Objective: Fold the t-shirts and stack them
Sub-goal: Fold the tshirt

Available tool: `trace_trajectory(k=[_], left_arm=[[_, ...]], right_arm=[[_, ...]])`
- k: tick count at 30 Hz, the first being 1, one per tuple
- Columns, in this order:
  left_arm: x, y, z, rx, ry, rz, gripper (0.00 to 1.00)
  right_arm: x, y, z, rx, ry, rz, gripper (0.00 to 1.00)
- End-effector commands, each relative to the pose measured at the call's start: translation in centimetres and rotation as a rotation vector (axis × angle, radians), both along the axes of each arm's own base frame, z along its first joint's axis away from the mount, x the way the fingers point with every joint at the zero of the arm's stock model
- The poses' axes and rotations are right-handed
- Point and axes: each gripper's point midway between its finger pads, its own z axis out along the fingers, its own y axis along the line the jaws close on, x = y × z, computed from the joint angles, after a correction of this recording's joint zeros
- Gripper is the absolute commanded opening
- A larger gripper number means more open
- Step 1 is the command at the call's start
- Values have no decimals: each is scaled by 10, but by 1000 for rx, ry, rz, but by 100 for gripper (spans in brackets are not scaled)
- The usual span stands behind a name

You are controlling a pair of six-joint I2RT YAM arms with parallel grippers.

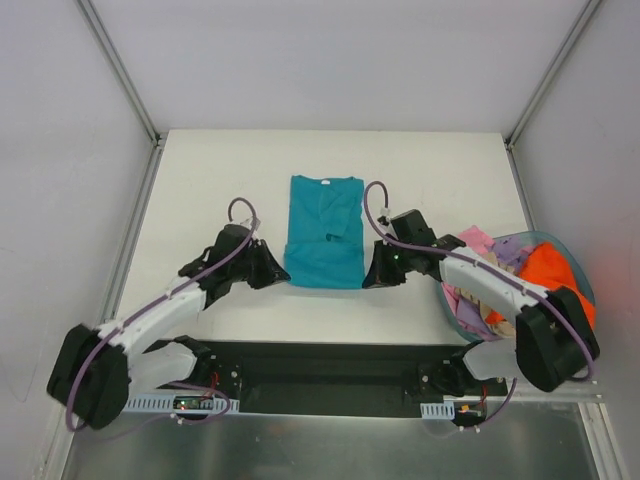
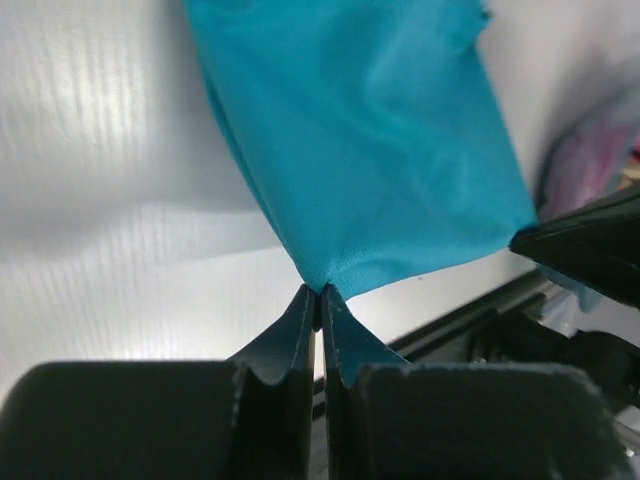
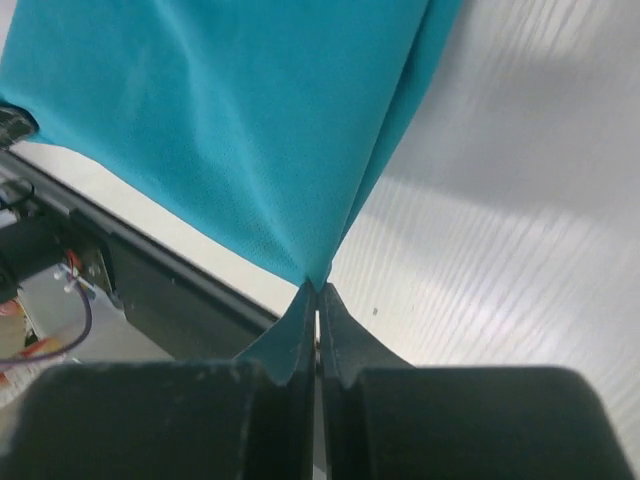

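Observation:
A teal t-shirt [image 1: 324, 232] lies on the white table, folded into a narrow strip with its neck at the far end. My left gripper [image 1: 278, 275] is shut on its near left corner; the left wrist view shows the teal cloth [image 2: 370, 150] pinched at my gripper's tips [image 2: 320, 292]. My right gripper [image 1: 372, 277] is shut on its near right corner; the right wrist view shows the cloth [image 3: 230, 130] pinched at my gripper's tips [image 3: 318, 288]. Orange, pink, lavender and tan shirts [image 1: 545, 270] lie bunched in the basket at the right.
A round blue-grey basket [image 1: 577, 262] stands at the table's right edge, beside my right arm. The black base rail [image 1: 330, 365] runs along the near edge. White walls enclose the table [image 1: 200, 190] on three sides.

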Motion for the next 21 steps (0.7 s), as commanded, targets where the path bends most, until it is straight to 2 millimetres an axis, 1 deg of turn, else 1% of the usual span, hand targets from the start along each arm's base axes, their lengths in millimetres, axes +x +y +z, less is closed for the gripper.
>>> trace_trajectory(k=[1, 2, 4, 5, 6, 8, 9, 10, 12, 13, 14, 15, 16, 17, 18, 19, 20, 21], left_arm=[[-18, 0, 38, -121, -89, 18, 0], [-21, 1, 53, -151, -131, 21, 0], [-23, 2, 67, -177, -168, 24, 0], [-23, 3, 76, -193, -192, 31, 0], [-23, 3, 82, -202, -209, 32, 0], [-19, 5, 96, -206, -253, 45, 0], [-17, 7, 98, -200, -265, 52, 0], [-14, 7, 105, -197, -285, 56, 0], [-5, 11, 105, -166, -297, 89, 0], [-1, 11, 111, -161, -309, 97, 0], [7, 13, 106, -132, -303, 117, 0], [13, 13, 113, -126, -317, 127, 0], [19, 13, 109, -99, -308, 135, 0], [27, 16, 110, -73, -319, 159, 0], [34, 16, 120, -72, -339, 171, 0], [40, 14, 117, -55, -327, 175, 0], [45, 15, 118, -39, -333, 180, 0], [53, 14, 127, -33, -351, 192, 0]], right_arm=[[-28, -9, 32, -4, -47, 15, 0], [-31, -10, 46, 8, -81, 25, 0], [-31, -14, 59, 1, -119, 25, 0], [-36, -20, 63, -21, -118, 45, 0], [-31, -19, 77, -18, -145, 48, 0], [-31, -21, 83, -35, -146, 66, 0], [-26, -19, 93, -28, -170, 73, 0], [-23, -18, 97, -25, -182, 75, 0], [-13, -16, 101, -18, -188, 69, 0], [-4, -17, 110, -9, -208, 53, 0], [2, -17, 110, -10, -208, 44, 0], [9, -17, 115, -5, -222, 37, 0], [21, -18, 125, 7, -251, 17, 0], [28, -18, 126, 1, -256, 14, 0], [34, -19, 129, -1, -267, 9, 0], [44, -20, 139, 2, -296, -1, 0], [50, -20, 137, -4, -286, -1, 0], [55, -20, 138, -2, -286, -5, 0]])
